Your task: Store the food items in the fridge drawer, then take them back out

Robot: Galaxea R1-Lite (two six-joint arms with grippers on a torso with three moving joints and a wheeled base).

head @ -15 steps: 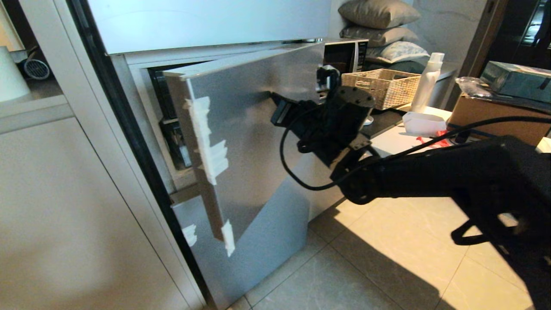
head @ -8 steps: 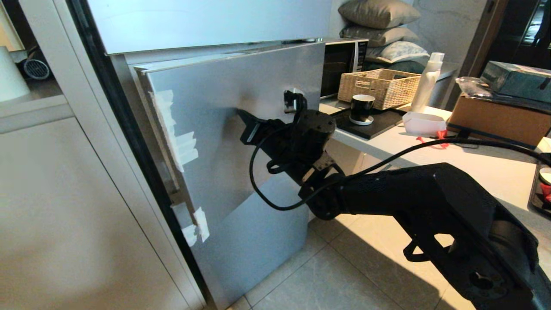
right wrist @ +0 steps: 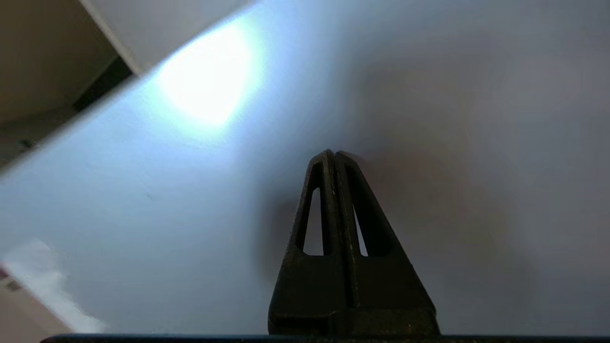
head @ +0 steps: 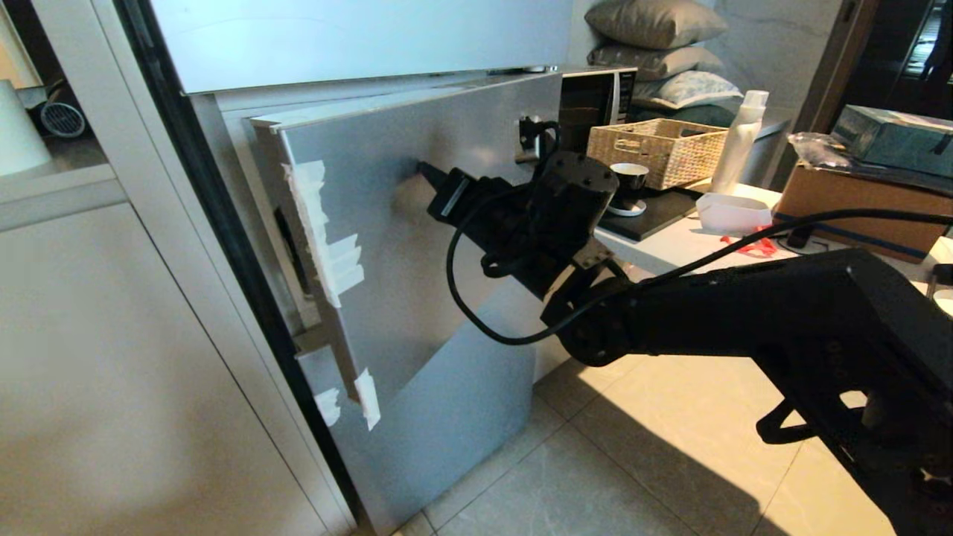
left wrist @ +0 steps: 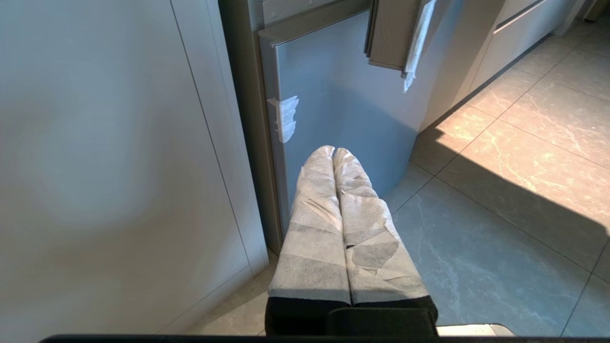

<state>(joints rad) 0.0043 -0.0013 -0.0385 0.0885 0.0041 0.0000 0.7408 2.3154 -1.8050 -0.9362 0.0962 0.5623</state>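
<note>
Right gripper [head: 426,170] has its fingers pressed together, holding nothing, tip against the flat face of the silver-grey fridge door [head: 417,246], which stands ajar at a small angle from the fridge body. Left gripper [left wrist: 333,151] hangs parked low near the floor, its paper-wrapped fingers [left wrist: 317,200] also together and empty, pointing at the lower door panel [left wrist: 333,109].

Fridge drawer and food items: not visible in any view; likely behind the door, can't tell.

Risks, as a judgement: the door face is smooth, glossy metal with no lip under the tip, so a pointed, hard plastic fingertip could skid sideways and lose the push. The door could also swing freely and bounce off its seal instead of latching. The loose black cable [head: 476,313] looping off the wrist hangs near the door and could snag.

Textures: door is brushed, flat, reflective, with strips of white tape [head: 324,231] along its free edge, torn and crinkled. Right fingers are black triangular frames with cut-out slots. Floor tiles [head: 633,461] are polished, marbled beige. A woven wicker basket [head: 655,149] sits on the counter behind.
</note>
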